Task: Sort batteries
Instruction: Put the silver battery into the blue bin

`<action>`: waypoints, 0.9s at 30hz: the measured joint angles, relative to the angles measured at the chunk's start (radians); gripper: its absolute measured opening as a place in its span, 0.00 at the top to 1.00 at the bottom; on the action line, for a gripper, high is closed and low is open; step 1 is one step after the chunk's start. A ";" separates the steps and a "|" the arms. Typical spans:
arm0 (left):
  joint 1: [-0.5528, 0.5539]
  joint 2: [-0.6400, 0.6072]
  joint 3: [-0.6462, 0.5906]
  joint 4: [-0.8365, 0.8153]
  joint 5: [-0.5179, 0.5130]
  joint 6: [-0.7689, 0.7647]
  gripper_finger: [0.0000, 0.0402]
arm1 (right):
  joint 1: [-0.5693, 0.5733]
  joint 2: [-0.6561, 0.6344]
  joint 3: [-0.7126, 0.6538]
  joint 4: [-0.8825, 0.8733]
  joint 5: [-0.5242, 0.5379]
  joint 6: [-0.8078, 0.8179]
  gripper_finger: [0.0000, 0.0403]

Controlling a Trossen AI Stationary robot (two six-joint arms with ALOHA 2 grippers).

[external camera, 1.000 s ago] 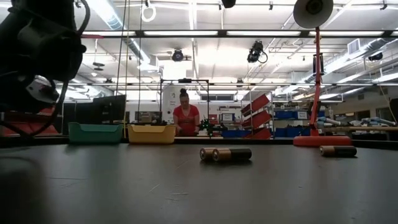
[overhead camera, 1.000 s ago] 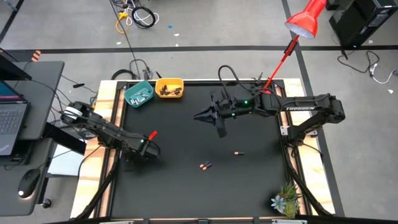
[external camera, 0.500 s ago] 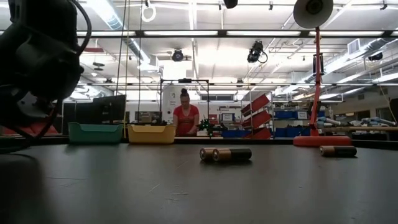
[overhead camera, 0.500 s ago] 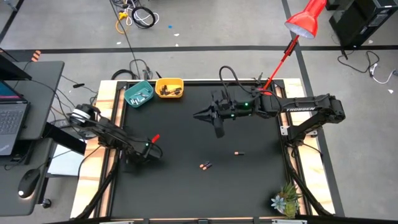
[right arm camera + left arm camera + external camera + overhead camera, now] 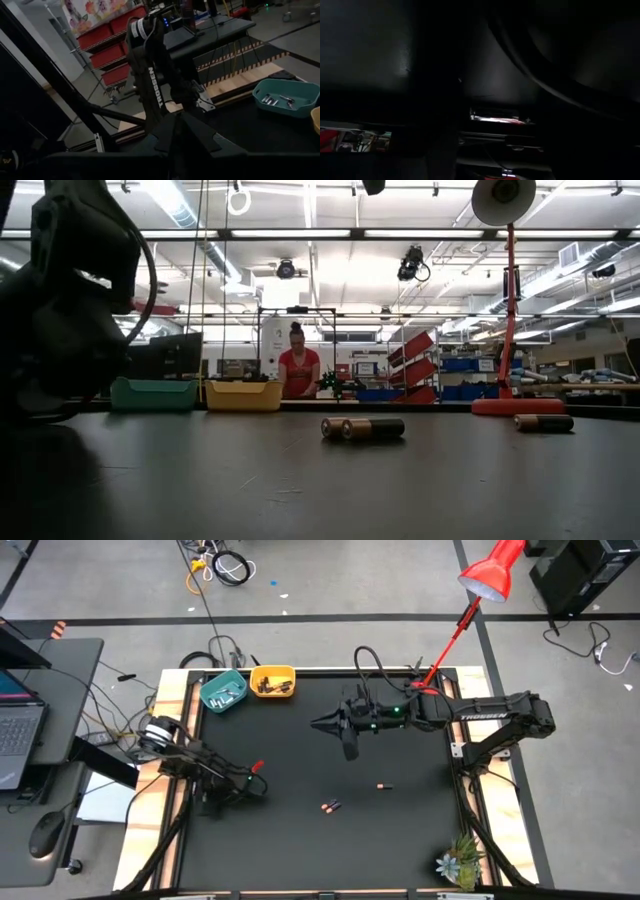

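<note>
Three dark batteries with copper ends lie on the black mat: a pair (image 5: 330, 806) side by side and a single one (image 5: 381, 785). The low view shows the pair (image 5: 362, 427) and the single one (image 5: 543, 422) lying on their sides. A teal bowl (image 5: 223, 691) holds whitish-silver batteries, and the yellow bowl (image 5: 272, 681) beside it holds dark ones. My right gripper (image 5: 316, 725) hovers shut over the mat's middle, pointing toward the table's left, far side of the loose batteries. My left gripper (image 5: 250, 783) sits low by the table's left edge.
A red lamp (image 5: 487, 575) stands at the far right corner and a small plant (image 5: 458, 862) at the near right corner. A person (image 5: 298, 370) stands in the room beyond the table. In the right wrist view, the folded left arm (image 5: 155, 90) rises beside the teal bowl (image 5: 285, 97).
My left arm has folded down further: its elbow has swung toward the table and its gripper has sunk and slid a little toward the near right. In the low view its dark mass has dropped lower. The batteries have stayed where they were.
</note>
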 joint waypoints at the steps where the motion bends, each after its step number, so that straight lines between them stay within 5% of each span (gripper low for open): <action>1: 0.000 0.013 0.000 -0.002 -0.001 0.003 0.33 | 0.002 0.000 0.000 0.000 0.003 0.002 0.90; 16: -0.018 0.013 -0.008 0.028 -0.022 0.018 0.34 | 0.043 0.000 0.000 0.000 0.033 -0.002 0.90; 27: -0.061 -0.010 -0.034 0.062 0.024 0.012 0.53 | 0.034 0.000 0.000 0.001 0.040 -0.010 0.90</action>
